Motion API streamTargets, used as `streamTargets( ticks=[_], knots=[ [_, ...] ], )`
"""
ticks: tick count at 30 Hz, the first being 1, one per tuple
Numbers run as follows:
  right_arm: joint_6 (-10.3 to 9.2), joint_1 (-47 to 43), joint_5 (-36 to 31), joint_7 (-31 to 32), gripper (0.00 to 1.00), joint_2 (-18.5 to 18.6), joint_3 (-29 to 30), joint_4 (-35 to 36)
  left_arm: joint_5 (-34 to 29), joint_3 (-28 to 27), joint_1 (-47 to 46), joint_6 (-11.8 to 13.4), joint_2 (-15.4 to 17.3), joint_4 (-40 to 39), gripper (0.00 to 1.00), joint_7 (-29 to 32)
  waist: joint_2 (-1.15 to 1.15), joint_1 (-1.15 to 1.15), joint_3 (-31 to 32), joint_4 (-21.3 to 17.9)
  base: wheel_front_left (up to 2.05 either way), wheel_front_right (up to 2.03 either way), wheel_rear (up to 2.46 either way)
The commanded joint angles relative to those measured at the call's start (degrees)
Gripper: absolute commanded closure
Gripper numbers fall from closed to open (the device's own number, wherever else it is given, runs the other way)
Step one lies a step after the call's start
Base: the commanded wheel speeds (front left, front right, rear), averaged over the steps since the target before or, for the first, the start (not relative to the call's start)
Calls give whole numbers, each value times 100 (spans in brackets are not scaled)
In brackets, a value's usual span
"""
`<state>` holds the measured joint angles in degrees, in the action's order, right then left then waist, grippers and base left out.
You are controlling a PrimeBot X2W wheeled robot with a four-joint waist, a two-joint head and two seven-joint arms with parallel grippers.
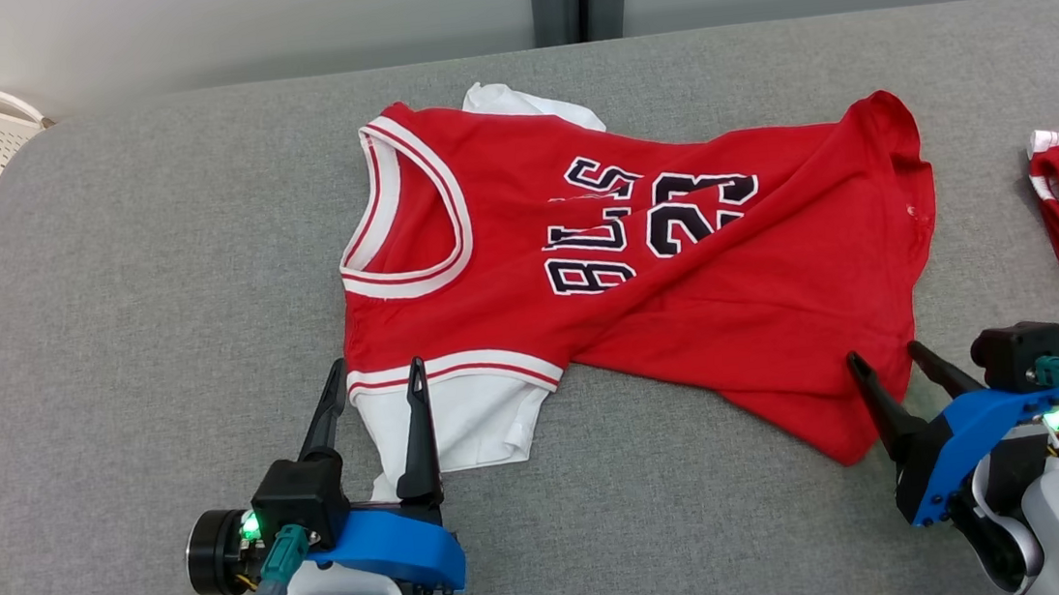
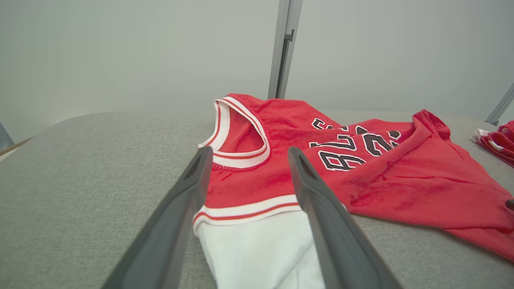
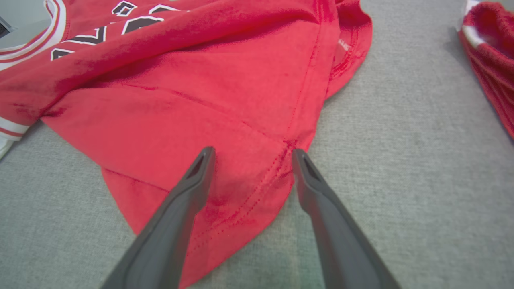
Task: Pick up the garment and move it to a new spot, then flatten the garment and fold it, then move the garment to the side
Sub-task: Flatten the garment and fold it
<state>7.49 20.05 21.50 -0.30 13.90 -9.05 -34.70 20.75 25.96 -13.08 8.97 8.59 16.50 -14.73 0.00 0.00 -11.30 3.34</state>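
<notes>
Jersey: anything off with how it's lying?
Yes. The jersey isn't flat: a diagonal fold crosses the lettering, hiding part of it, and the hem is bunched and skewed. White fabric sticks out at both armholes.

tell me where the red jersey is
In the head view the red jersey lies centred on the table, left gripper at its white sleeve, right gripper at its hem corner.

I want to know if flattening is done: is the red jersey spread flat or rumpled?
Rumpled, not folded. The red jersey lies spread on the grey table, but a diagonal ridge crosses its lettering.
</notes>
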Motion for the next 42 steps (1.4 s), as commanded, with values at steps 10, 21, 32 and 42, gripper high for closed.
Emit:
streamTargets(
  ticks=[10, 21, 32, 42],
  knots=[
    [2, 134, -391, 352, 0, -91, 318, -96, 40, 35, 10, 29, 54, -22, 0, 25, 0, 0, -21, -14, 0, 0, 0],
    [1, 664, -596, 283, 62, -267, 182, -901, 60, 88, -83, 56, 112, -63, 0, 69, 0, 0, -100, -60, 0, 0, 0],
    [1, 367, -543, -198, 95, -112, 206, -361, 107, 87, 18, 116, 134, -69, 0, 55, 0, 0, -28, -200, 0, 0, 0],
    [1, -562, -750, 92, 100, -94, 403, 1508, 140, 97, 67, 158, 177, -101, 0, 49, 0, 0, 37, -396, 0, 0, 0]
  ],
)
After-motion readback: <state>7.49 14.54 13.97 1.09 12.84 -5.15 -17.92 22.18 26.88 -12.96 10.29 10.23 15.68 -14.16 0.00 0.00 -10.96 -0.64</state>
